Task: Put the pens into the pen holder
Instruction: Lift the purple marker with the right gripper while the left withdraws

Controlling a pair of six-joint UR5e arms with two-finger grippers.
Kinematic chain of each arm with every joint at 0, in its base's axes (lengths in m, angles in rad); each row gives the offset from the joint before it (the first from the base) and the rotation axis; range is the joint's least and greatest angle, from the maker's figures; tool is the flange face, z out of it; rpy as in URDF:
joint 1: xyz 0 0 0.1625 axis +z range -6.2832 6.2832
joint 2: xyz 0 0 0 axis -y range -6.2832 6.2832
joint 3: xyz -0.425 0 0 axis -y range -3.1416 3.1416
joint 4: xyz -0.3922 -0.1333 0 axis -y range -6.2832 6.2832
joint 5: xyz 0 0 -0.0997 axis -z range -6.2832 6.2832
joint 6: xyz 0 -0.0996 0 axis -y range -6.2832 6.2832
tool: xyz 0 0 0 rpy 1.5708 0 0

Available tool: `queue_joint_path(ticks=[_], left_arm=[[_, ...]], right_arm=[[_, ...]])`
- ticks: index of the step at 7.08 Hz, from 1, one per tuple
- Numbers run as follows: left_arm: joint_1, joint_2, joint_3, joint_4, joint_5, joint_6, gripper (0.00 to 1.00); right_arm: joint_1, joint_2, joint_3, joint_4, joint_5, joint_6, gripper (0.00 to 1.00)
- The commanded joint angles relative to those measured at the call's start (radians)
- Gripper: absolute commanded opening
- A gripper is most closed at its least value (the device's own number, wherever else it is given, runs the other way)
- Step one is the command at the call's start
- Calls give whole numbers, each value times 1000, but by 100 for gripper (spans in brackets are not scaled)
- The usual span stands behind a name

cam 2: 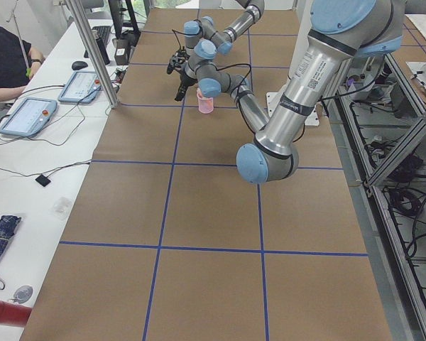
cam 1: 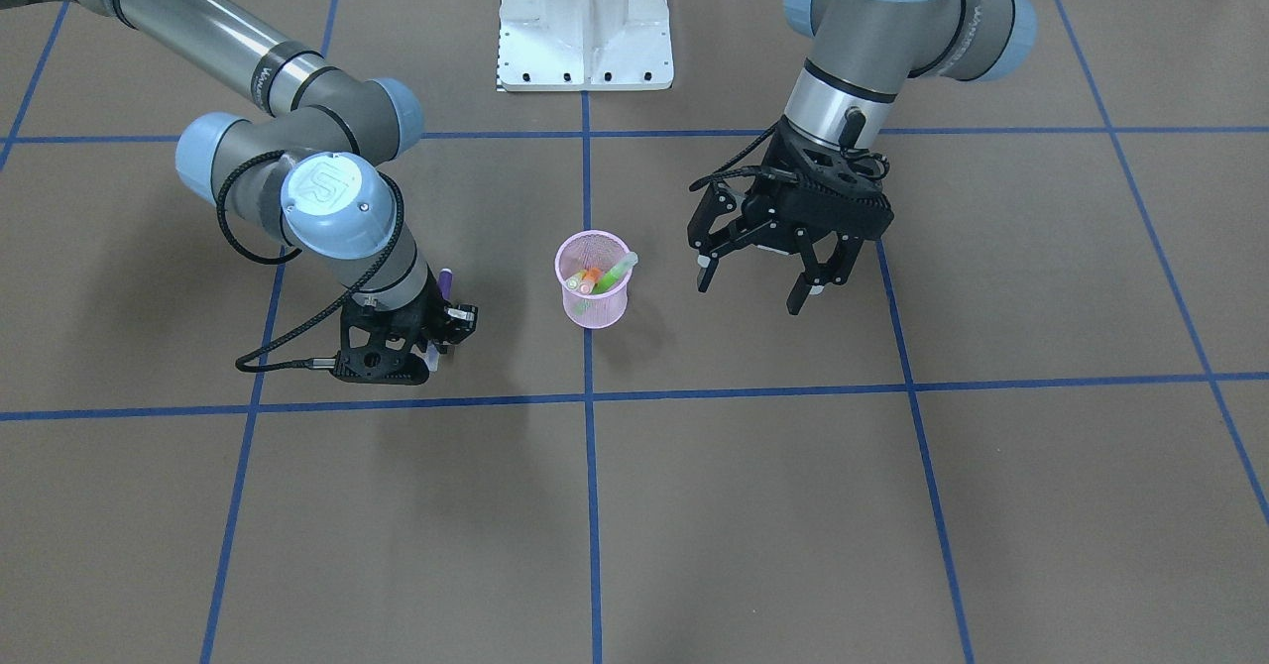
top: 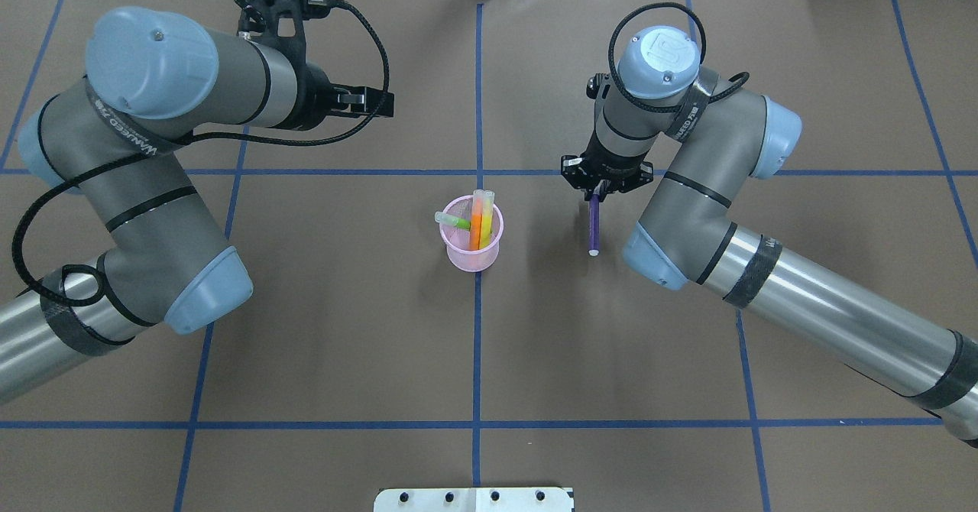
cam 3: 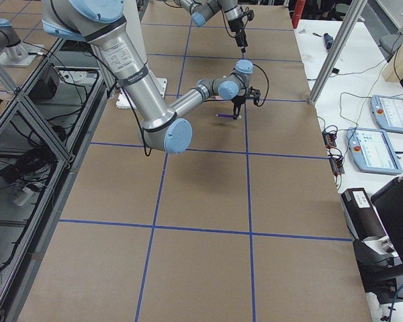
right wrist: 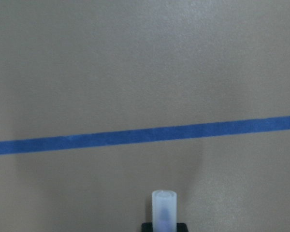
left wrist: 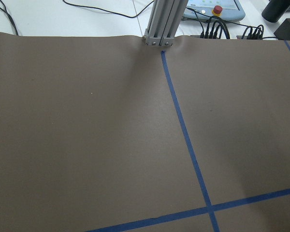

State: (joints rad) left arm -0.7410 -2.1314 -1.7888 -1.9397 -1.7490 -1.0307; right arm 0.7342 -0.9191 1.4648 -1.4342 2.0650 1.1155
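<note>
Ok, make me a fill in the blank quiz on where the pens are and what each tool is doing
The pink pen holder has ___ pens in it.
The right tool grips the ___ pen.
The left tool stands ___, holding nothing.
Missing words: three; purple; open.

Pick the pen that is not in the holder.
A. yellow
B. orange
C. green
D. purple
D: the purple pen is gripped in the right end effector, off to the side of the holder, while the other three stand inside it.
</note>
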Motion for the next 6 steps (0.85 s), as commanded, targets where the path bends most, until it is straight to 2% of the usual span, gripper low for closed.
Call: queue_joint_path(ticks=[1, 3, 4, 5, 6], left_arm=[[-49, -2, 2, 83, -53, 38, 98], [-165, 26, 11, 175, -220, 180, 98], [-207, 75, 16, 185, -245, 264, 98], [-243, 112, 35, 183, -276, 334, 99], [-271, 151, 48, 180, -294, 398, 99]], right_arm=[[49, -7, 119, 2, -9, 10, 0], [62, 5, 227, 15, -98, 15, 0], [60, 14, 268, 26, -144, 17, 0], [50, 25, 293, 49, -240, 17, 0], [-26, 37, 313, 114, -411, 83, 0]])
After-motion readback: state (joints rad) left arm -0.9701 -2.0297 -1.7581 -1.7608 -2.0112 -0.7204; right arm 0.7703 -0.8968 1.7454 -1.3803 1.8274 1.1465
